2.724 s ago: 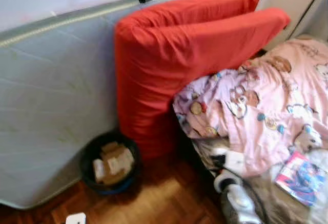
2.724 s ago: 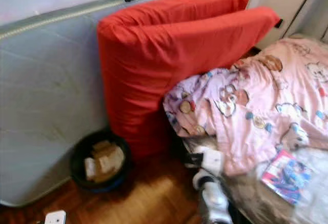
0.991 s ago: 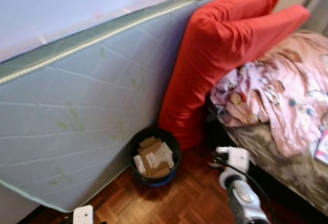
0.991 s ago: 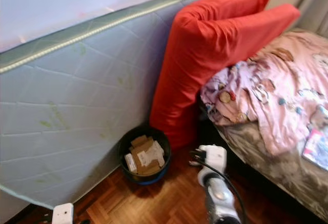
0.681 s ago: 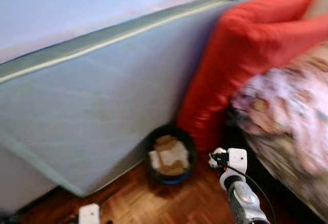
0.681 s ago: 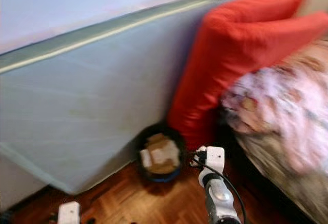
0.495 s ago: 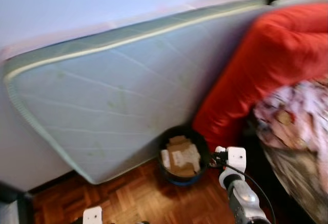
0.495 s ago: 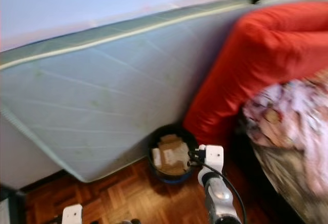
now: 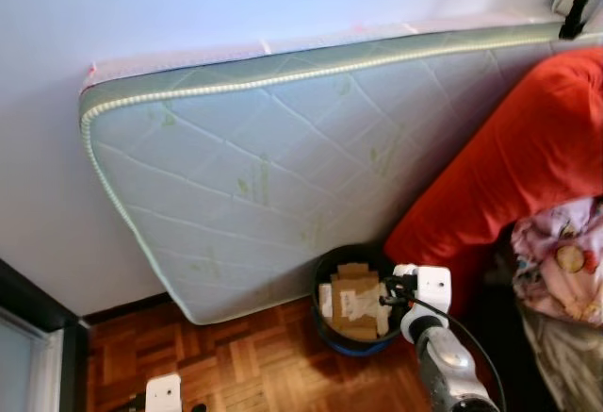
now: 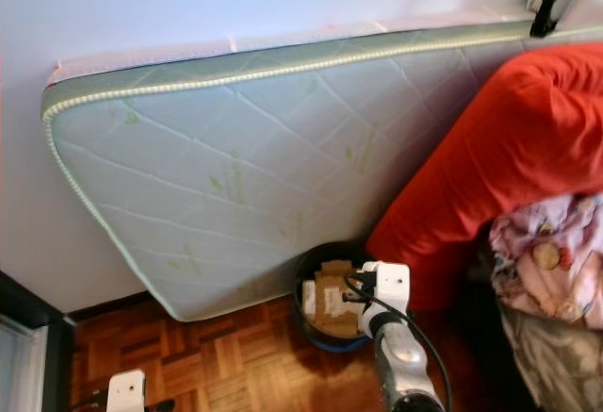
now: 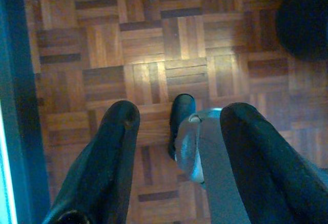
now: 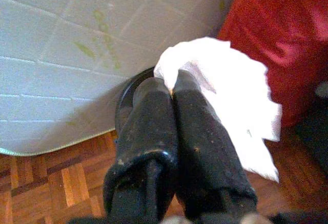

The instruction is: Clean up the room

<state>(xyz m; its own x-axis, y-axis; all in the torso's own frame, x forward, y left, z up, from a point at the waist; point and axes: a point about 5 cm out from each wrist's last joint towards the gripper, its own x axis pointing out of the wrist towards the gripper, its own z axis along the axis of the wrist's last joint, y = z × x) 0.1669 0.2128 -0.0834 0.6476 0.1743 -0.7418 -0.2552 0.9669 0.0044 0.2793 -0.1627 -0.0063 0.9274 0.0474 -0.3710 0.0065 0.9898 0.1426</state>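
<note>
Below, bin [image 9: 350,329] holds cardboard scraps [image 9: 356,299].

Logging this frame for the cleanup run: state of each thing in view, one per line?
Right claw: shut on the white tissue, held near the bin.
Left claw: open, empty, over the wood floor.
Bin: upright, holding cardboard scraps.
Mattress: on edge, leaning against the wall.
Red cushion: propped against the mattress.

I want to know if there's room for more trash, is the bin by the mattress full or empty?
Partly full. The bin holds flattened cardboard pieces close to its rim; how deep they go cannot be told.
</note>
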